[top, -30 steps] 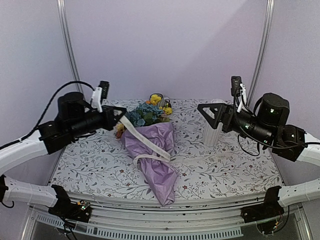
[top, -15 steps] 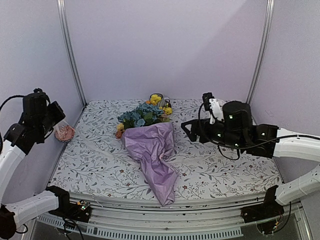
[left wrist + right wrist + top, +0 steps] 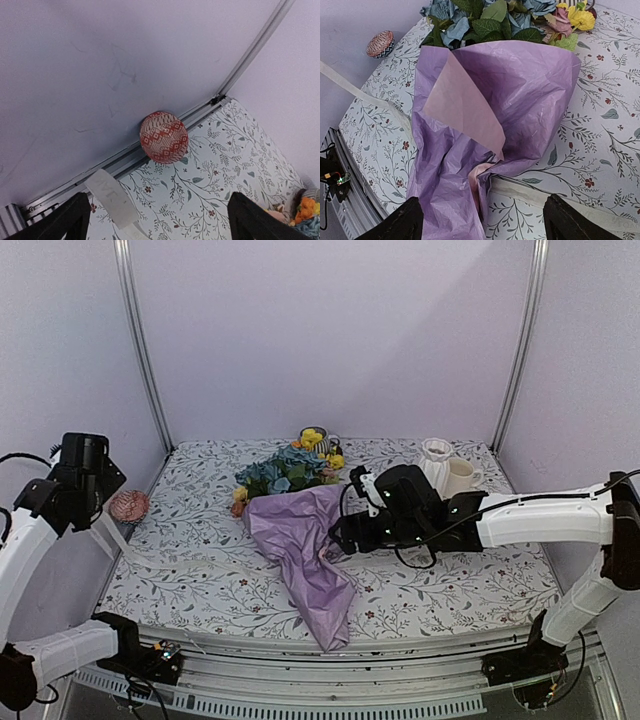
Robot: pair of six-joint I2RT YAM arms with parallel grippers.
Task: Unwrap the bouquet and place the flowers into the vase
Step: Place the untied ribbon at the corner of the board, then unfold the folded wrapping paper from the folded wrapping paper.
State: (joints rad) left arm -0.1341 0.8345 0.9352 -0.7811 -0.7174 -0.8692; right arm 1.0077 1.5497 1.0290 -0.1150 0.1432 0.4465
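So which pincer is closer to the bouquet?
Right. The right pincer hangs over the bouquet; the left pincer is far off at the left edge of the table, by the bowl.

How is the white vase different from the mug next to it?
The vase stands taller than the mug. The vase has a wavy rim, while the mug's rim looks plain and round. The mug has a handle on its side, and the vase shows none. The vase is whiter and the mug is more cream. Both stand upright, side by side at the back right.
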